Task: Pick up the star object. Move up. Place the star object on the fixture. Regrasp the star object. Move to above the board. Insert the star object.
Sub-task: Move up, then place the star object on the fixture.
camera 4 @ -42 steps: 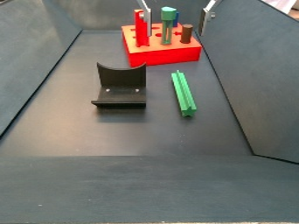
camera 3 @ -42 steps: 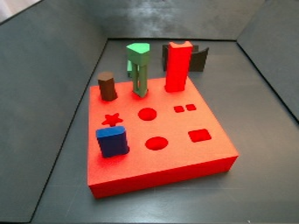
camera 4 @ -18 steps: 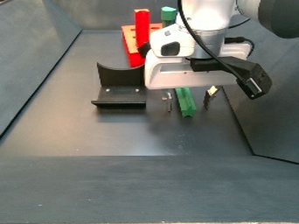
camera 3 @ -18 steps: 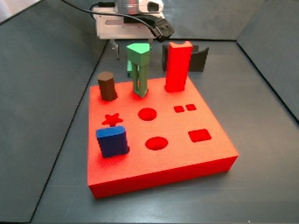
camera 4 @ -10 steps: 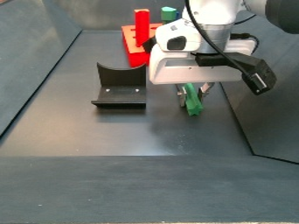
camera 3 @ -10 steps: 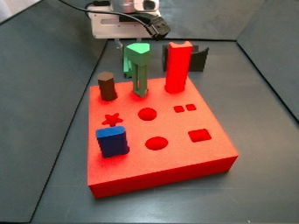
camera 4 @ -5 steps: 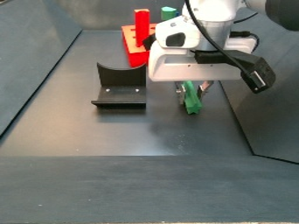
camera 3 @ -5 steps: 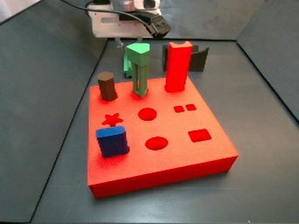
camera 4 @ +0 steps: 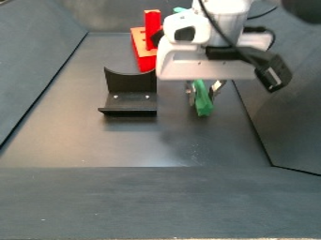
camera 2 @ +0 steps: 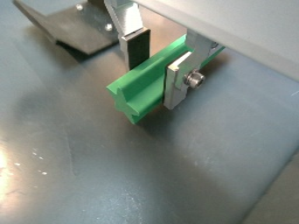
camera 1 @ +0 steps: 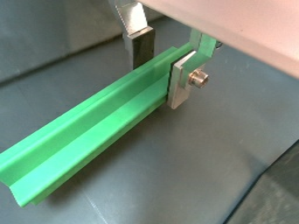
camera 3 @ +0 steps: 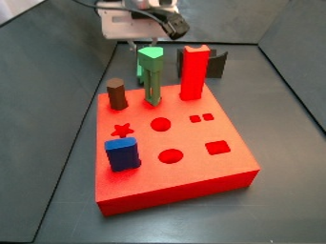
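Note:
The star object [camera 4: 200, 101] is a long slim green peg; it fills both wrist views [camera 1: 93, 122] [camera 2: 146, 83]. My gripper [camera 4: 201, 88] is down over it near one end, its fingers [camera 1: 179, 83] pressed on the peg's two sides [camera 1: 160, 77] [camera 2: 156, 74], shut on it just above the floor. The dark fixture [camera 4: 126, 94] stands beside it, its base plate showing in a wrist view [camera 2: 70, 26]. The red board [camera 3: 192, 181] with its star hole [camera 3: 122, 131] lies farther off [camera 4: 175, 58]. In a side view the gripper's body [camera 3: 137, 24] and fingers show.
On the board stand a green peg with a triangular top [camera 3: 151, 74], a tall red post [camera 3: 193, 71], a short brown cylinder [camera 3: 117, 95] and a blue block [camera 3: 122, 154]. Grey walls enclose the floor on all sides [camera 4: 269, 112].
The gripper came down over the star object and closed on it. Since half a second ago it has risen a little, and the peg has moved with it.

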Controlling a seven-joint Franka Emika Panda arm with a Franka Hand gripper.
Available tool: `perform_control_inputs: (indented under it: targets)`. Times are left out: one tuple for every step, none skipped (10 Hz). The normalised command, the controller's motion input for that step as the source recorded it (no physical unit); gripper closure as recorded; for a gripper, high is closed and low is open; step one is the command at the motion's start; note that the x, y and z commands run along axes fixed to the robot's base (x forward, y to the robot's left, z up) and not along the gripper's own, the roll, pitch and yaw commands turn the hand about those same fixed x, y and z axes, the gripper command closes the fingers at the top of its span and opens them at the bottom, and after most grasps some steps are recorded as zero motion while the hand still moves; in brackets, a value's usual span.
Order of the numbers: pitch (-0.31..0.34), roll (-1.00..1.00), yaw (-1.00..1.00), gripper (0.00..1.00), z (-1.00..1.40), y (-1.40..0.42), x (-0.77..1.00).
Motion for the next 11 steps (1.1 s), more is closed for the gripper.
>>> perform_control_inputs:
  targets:
    - [0.040, 0.01, 0.01, 1.00, 0.62, 0.03, -0.05]
    - [0.045, 0.01, 0.00, 1.00, 0.44, 0.02, -0.03]
    - [0.046, 0.02, 0.00, 1.00, 0.28, 0.01, -0.02]
    - [0.046, 0.02, -0.01, 1.00, 0.17, 0.01, -0.02]
    - [0.000, 0.00, 0.00, 1.00, 1.00, 0.00, 0.00]
    - [0.016, 0.00, 0.00, 1.00, 1.00, 0.00, 0.00]
    - [0.036, 0.00, 0.00, 1.00, 1.00, 0.00, -0.02]
    - [0.039, 0.00, 0.00, 1.00, 1.00, 0.00, -0.02]
    - [0.035, 0.01, -0.01, 1.00, 1.00, 0.00, -0.03]
    - [0.034, 0.02, -0.01, 1.00, 1.00, 0.01, -0.03]
    - [0.037, 0.02, -0.01, 1.00, 1.00, 0.01, -0.03]
